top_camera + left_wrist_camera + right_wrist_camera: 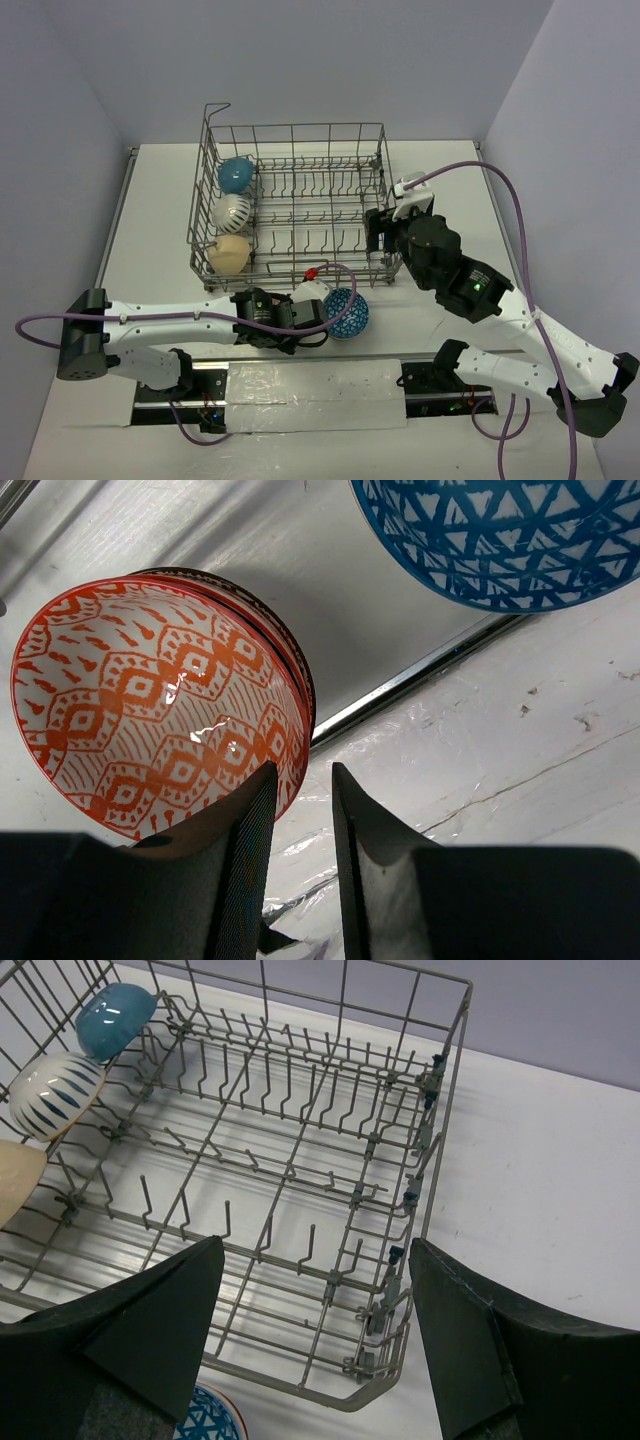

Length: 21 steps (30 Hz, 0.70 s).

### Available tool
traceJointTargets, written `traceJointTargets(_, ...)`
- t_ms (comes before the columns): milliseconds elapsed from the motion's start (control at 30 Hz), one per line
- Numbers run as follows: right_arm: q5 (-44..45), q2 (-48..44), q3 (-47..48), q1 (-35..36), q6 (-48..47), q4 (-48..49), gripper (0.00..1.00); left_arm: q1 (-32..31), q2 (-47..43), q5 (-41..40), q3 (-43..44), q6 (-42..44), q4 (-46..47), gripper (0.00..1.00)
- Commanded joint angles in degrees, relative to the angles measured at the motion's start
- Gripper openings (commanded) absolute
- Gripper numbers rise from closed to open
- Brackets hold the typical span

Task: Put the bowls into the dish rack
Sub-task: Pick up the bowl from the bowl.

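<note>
Sideways, dish rack [300, 200] long axis left-right, handle far-left corner

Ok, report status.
Left jaws narrow at orange bowl rim, grip unclear. Right jaws open at dish rack. Three bowls racked; blue patterned bowl on table.

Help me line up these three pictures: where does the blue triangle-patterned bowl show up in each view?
Top external: blue triangle-patterned bowl on the table just in front of the dish rack, beside the left gripper.
Left wrist: top right corner, cut off by the frame.
Right wrist: a sliver at the bottom edge, left of centre.
Shared landmark: the dish rack's near edge, in the top and right wrist views.
</note>
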Motion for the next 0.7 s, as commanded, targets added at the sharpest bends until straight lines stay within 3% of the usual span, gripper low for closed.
traceJointTargets(0, 0.01, -0.13, 0.62, -0.41, 0.67, 1.68, 0.82, -0.46, -0.06, -0.06, -0.20, -0.19, 0.52, 0.34)
traceJointTargets(667, 0.01, -0.21, 0.62, -0.49, 0.76, 1.50, 0.82, -0.46, 2.31, -0.85, -0.82, -1.07, 0.52, 0.35)
